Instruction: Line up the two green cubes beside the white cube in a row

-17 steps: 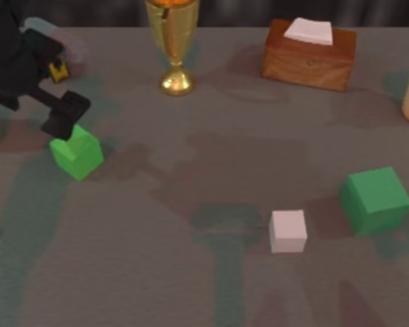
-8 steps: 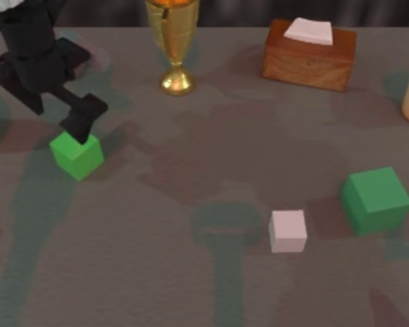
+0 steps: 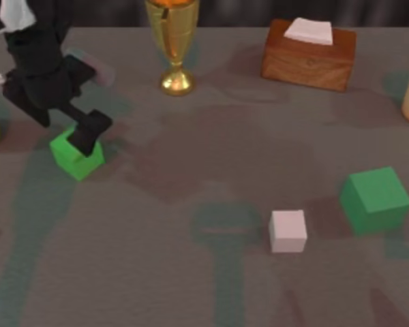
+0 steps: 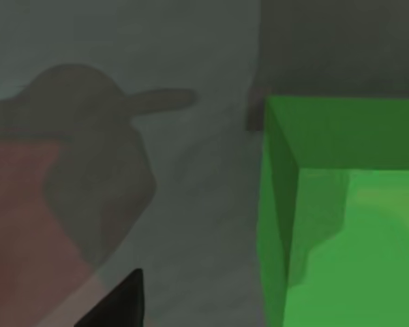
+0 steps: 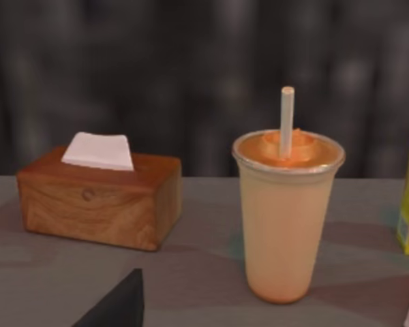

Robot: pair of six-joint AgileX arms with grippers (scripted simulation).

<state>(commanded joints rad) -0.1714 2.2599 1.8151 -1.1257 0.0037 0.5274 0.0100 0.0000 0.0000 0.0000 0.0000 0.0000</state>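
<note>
A: Where is the left gripper [image 3: 82, 139]?
B: At the far left of the grey table [image 3: 191, 272], low over the small bright lime-green cube [image 3: 73, 155], its black finger overlapping the cube's top. Whether its fingers stand apart or together, I cannot tell.

A: And the other task cubes?
B: The small white cube [image 3: 288, 231] lies near the front, right of centre. The larger emerald-green cube [image 3: 376, 199] sits just right of it, slightly farther back, not touching.

A: The right gripper?
B: Out of the top view. Its wrist camera faces a wooden tissue box [image 5: 99, 197] and a cream cup with a straw [image 5: 286, 214].
</note>
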